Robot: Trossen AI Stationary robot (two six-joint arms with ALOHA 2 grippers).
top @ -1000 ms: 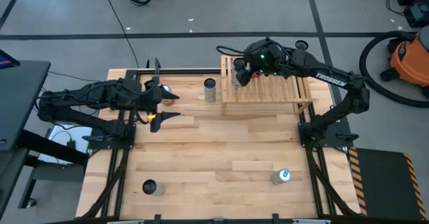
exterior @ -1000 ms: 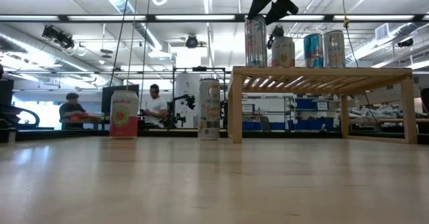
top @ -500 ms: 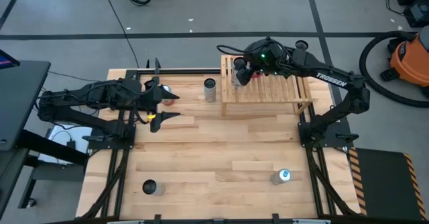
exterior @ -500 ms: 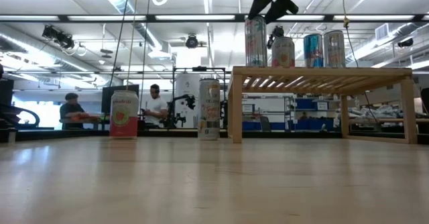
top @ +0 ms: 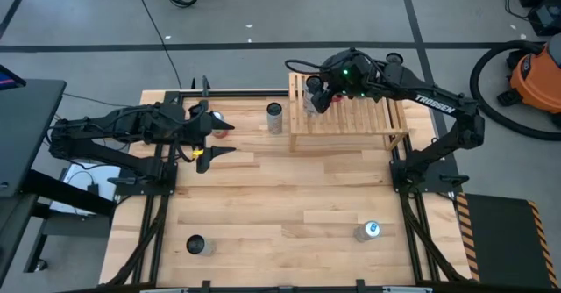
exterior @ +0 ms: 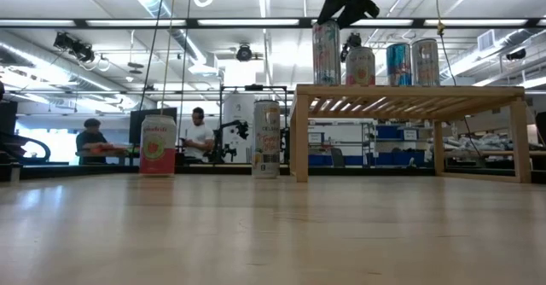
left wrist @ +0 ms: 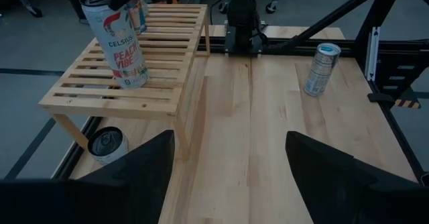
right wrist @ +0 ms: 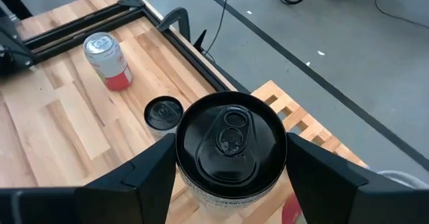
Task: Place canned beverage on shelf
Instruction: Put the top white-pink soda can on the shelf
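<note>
Jaws of my right gripper spread beside can at shelf edge; no can moved since earlier frame.

A: In the high view, can you see the can under the right gripper?

B: Only partly, the gripper and wrist cover the rest. Also the far right part of the shelf is hidden under the arm.

A: And in the low view?

B: The gripper is cut by the top edge, so the fingers cannot be judged there. The two people behind the table are too small to tell what they do.

A: The right wrist view?

B: The tall can is seen mostly from its black top; the bottom edge cuts its body. A red thing in the low corner is cut too; I cannot tell what it is.
</note>
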